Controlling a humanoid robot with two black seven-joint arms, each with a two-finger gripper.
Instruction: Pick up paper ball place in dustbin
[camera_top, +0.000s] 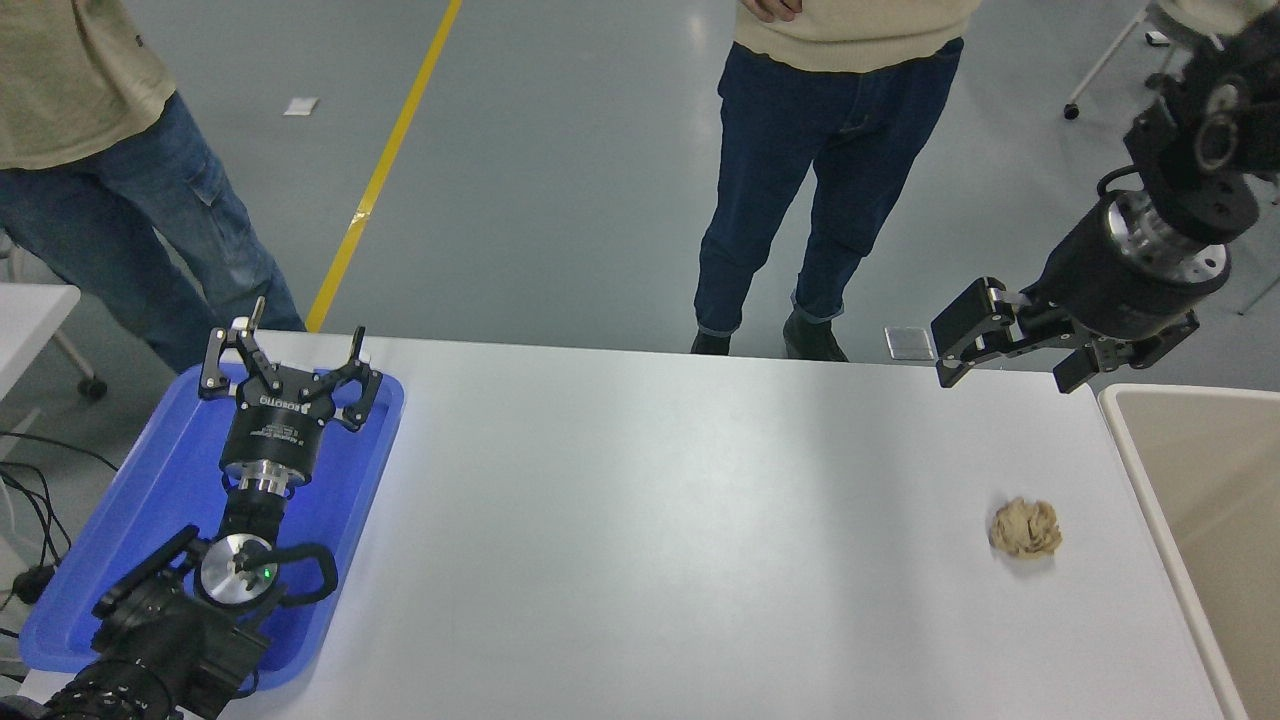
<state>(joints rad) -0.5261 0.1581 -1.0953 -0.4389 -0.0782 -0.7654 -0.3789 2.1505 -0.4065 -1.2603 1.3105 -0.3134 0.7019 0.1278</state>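
Observation:
The tan paper ball (1025, 527) lies on the white table (650, 500) near its right edge. The beige dustbin (1160, 480) stands just right of the table, with only its left rim and inner wall in view. My right gripper (1005, 372) is open and empty, raised above the table's far right corner, well behind the ball. My left gripper (290, 365) is open and parked over the blue tray (120, 540) at the lower left.
Two people stand beyond the table's far side: one in jeans (820, 150) at the top middle, another (120, 190) at the top left. A small white table (30, 310) stands at the left edge.

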